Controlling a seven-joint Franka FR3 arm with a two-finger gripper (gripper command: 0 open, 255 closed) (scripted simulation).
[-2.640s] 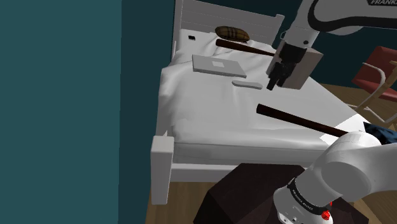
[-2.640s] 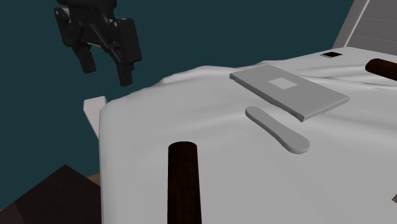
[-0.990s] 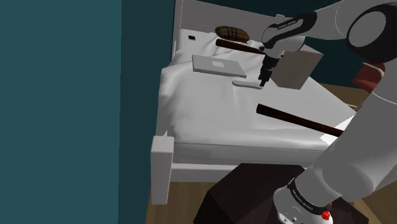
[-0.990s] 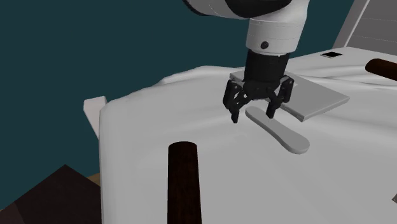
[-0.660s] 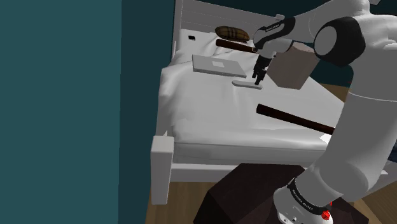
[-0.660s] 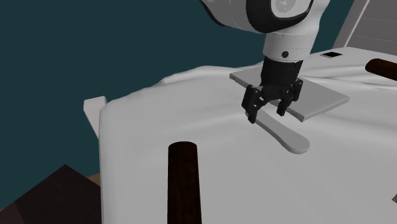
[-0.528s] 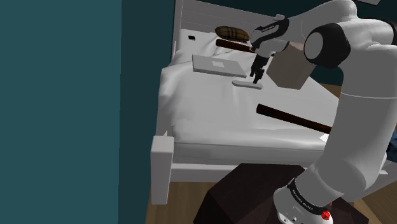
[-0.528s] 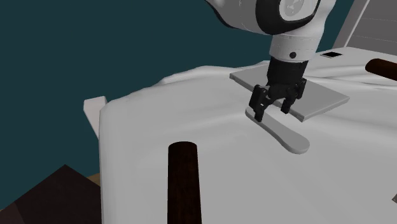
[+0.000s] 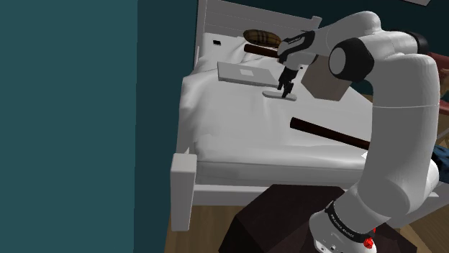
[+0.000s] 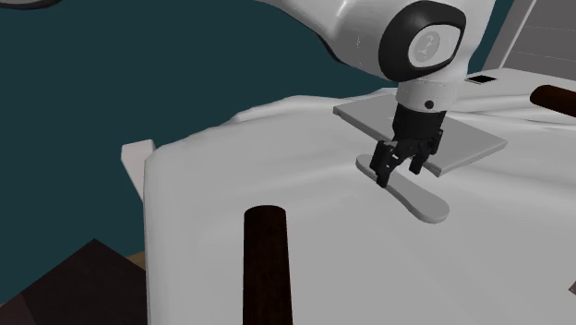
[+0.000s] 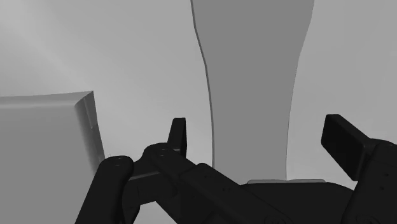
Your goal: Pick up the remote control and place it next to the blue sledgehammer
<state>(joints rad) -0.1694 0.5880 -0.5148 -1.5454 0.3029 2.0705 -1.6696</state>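
Your tool (image 10: pixel 399 173) is hanging spread open, straddling the grey remote control (image 10: pixel 421 198) lying on the bed (image 10: pixel 240 185), without touching it.

Remote control (image 10: pixel 417 198): plain grey, matt, smooth. Bed sheet (image 10: pixel 277 175): white cloth, creased. Pincer (image 10: pixel 399 173): matt black. Arm shell (image 10: pixel 351 28): glossy white. Handle (image 10: pixel 268 268) at bed's near edge: dark brown, wood-like, matt.
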